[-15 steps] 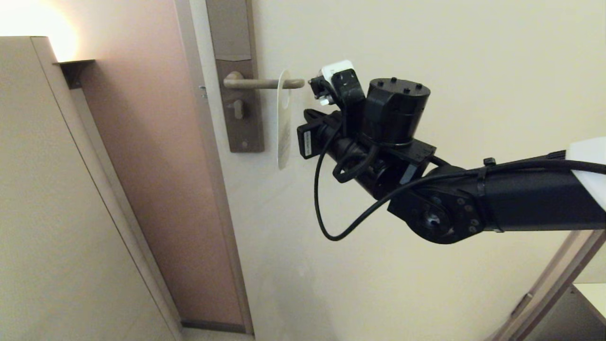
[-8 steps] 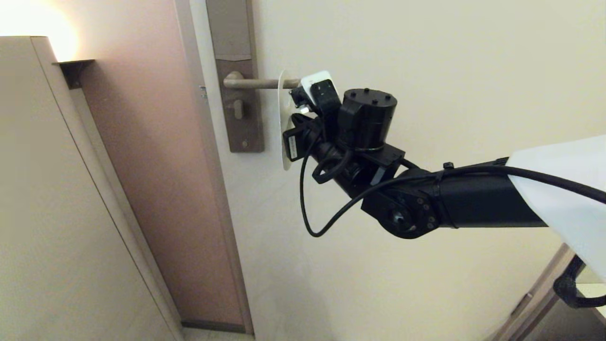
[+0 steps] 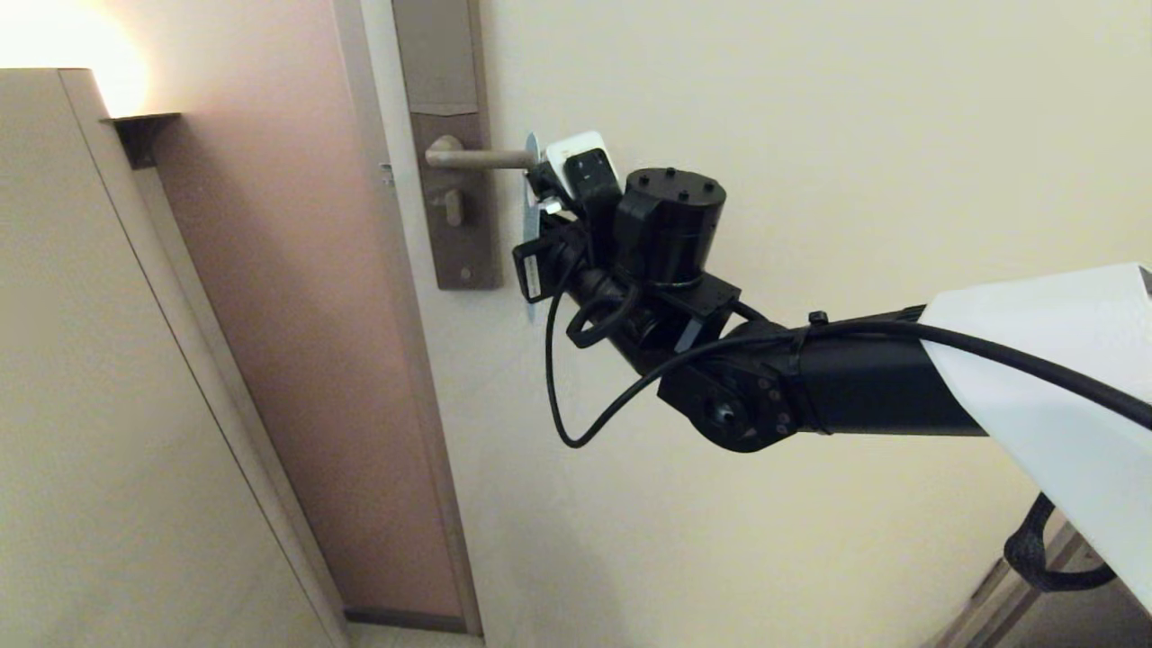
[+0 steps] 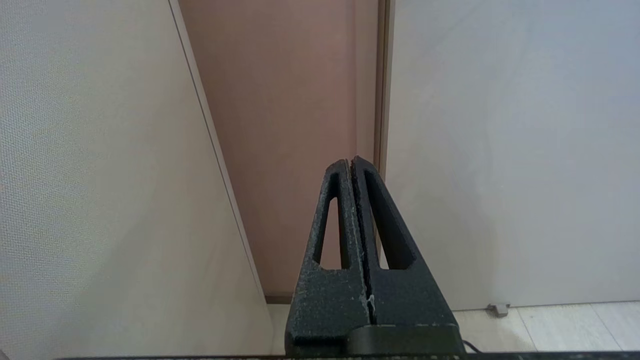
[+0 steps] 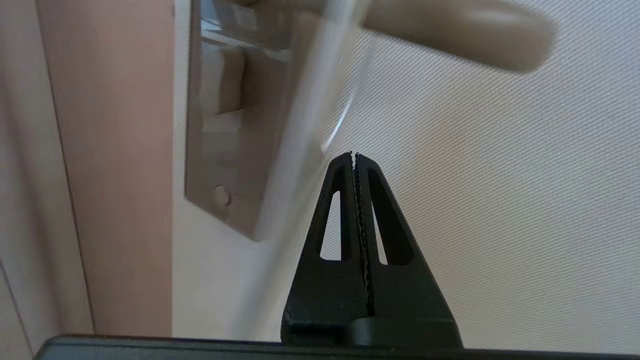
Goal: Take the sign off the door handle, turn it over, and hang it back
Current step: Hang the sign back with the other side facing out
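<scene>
Right hand (image 5: pixel 354 156), closed, beside hanging sign (image 5: pixel 300 150).

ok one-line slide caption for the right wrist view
Shut right pincer beside the blurred sign hanging on the door handle.

The handle (image 3: pixel 479 159) jutted from its backplate (image 3: pixel 459 198) at upper centre of the head view, with the sign (image 3: pixel 532 184) hanging edge-on from it and blocking the way along the lever. The right gripper (image 5: pixel 354 156) – fingers pressed together – sat just beside the sign's edge, its wrist and cable filling the frame's centre. Bare door (image 3: pixel 810 135) lay open above and to the right; lower centre was free too. At left, a wall panel (image 3: pixel 108 405) and the door frame (image 3: pixel 396 360) closed in a narrow recess. The left gripper (image 4: pixel 351 161), shut, pointed into that recess low down.
</scene>
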Robot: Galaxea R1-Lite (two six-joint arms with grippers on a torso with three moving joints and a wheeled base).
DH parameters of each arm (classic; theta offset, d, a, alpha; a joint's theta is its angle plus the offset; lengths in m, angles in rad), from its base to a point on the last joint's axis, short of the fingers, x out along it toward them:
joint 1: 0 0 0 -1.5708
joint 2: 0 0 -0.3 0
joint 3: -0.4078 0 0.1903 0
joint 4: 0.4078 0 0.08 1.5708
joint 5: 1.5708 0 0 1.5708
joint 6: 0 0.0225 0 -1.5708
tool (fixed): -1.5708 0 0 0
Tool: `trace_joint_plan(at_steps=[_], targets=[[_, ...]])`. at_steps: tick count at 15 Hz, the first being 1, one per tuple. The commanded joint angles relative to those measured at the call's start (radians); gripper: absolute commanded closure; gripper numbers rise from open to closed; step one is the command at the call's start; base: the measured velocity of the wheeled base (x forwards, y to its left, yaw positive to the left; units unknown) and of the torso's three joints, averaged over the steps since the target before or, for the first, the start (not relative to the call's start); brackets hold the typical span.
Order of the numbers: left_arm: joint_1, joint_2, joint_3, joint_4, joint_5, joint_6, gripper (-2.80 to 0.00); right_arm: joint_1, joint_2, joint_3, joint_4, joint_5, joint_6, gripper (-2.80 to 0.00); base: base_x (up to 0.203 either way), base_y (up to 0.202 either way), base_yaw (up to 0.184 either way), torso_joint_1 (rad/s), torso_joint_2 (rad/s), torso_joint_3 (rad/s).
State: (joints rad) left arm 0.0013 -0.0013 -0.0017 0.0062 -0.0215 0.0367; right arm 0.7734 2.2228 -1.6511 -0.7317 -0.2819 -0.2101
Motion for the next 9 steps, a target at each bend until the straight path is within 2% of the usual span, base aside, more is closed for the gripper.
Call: trace_joint_plan(at_steps=[1, 9], targets=[[0.0, 0.001, 0.0, 0.0, 0.0, 0.0, 0.0, 0.007, 0.005, -0.001, -0.005, -0.002, -0.003, 0.0, 0.0, 0.0, 0.0, 0.0, 0.0, 0.0], [0.0, 0.001, 0.0, 0.0, 0.0, 0.0, 0.0, 0.044, -0.002, -0.003, 0.014, -0.002, -0.037, 0.0, 0.0, 0.0, 0.0, 0.0, 0.0, 0.0]])
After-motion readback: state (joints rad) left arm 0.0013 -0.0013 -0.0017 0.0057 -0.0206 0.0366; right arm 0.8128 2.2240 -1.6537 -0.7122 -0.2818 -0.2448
